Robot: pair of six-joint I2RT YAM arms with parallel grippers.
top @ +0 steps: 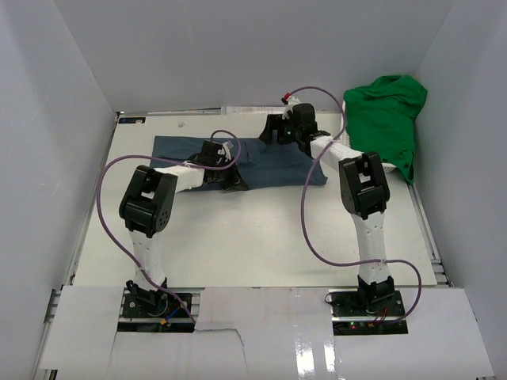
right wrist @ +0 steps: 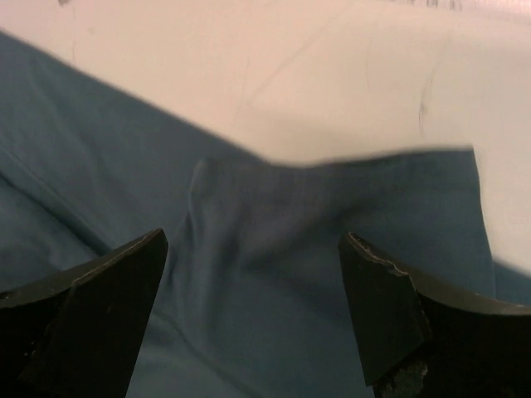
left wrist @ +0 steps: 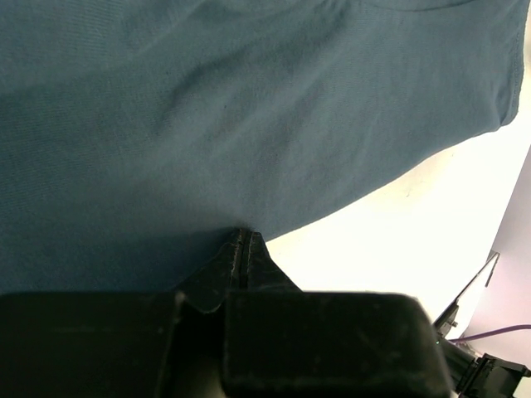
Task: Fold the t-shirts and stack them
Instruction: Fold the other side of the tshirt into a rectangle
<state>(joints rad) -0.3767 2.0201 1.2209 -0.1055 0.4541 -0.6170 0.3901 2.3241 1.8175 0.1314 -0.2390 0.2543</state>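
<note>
The dark slate-blue t-shirt [top: 269, 162] lies as a long folded strip across the back half of the table. My left gripper [top: 230, 180] sits at the strip's near edge. In the left wrist view its jaws are pressed together, and its fingertips [left wrist: 241, 239] pinch the hem of the blue t-shirt [left wrist: 249, 108]. My right gripper [top: 273, 133] is at the strip's far edge. It stands open [right wrist: 253, 239] over a rumpled flap of the blue cloth [right wrist: 332, 199], with nothing gripped. The bright green t-shirt [top: 384, 115] is bunched in a heap at the back right.
Beneath the green heap a bit of white basket [top: 392, 164] shows. Grey walls close in the white table [top: 253, 229] on the left, back and right. A purple cable [top: 313, 214] loops from each arm over the table.
</note>
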